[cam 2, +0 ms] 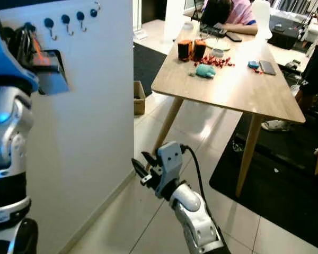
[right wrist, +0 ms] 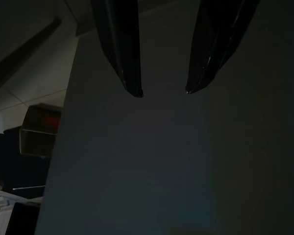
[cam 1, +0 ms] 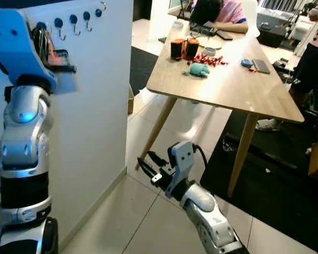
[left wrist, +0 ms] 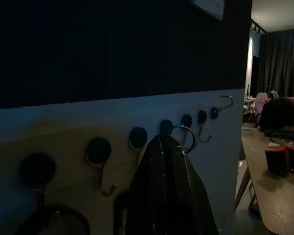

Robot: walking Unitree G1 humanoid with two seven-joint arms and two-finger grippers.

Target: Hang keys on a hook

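Your left end effector, fingers pinched together on a key ring, sits right at the hooks on the wall. Your right end effector is held just above table height with fingers apart, holding nothing, the worktop beyond it.

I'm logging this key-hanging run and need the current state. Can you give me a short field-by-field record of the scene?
left end effector: raised at the white wall, fingers closed on a key ring, close to the hooks
hooks: a row of dark-based metal hooks high on the white wall
right end effector: held just above table height, fingers apart, holding nothing
wooden table: to the robot's right, carrying two dark cups, a teal object and a phone
person: slumped over the table's far end
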